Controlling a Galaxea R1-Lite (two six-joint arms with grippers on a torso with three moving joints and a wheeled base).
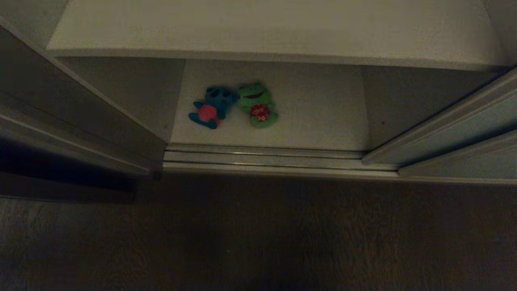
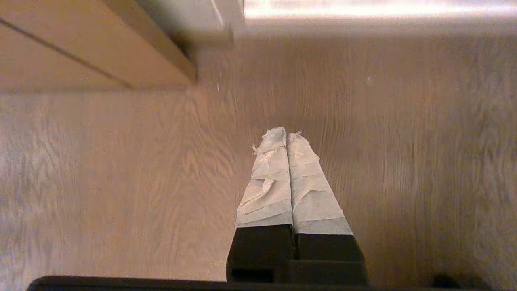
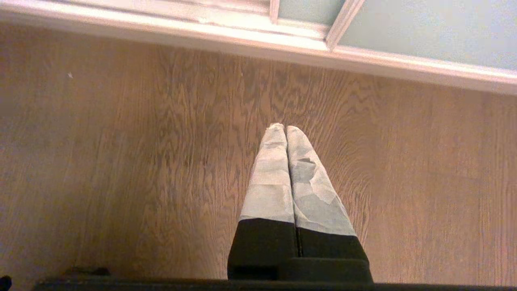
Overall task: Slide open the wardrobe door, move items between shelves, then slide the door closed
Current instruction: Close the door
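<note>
While pressed together over floor, both end effectors [image 2: 286, 135] [image 3: 285, 128] well apart from plush toys [image 1: 234, 106]

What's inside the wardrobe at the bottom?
Two plush toys lie side by side on the bottom shelf: a blue toy and a green frog, touching. The upper shelf covers the back of that space, so it stays hidden.

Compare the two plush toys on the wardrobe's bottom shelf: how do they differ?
The blue toy has a plain pink-red belly; the green frog has a red flowered one. The blue toy lies on the robot's left and tilts; the frog lies straighter. Both are similar in size, belly up, heads touching, on the same white shelf.
</note>
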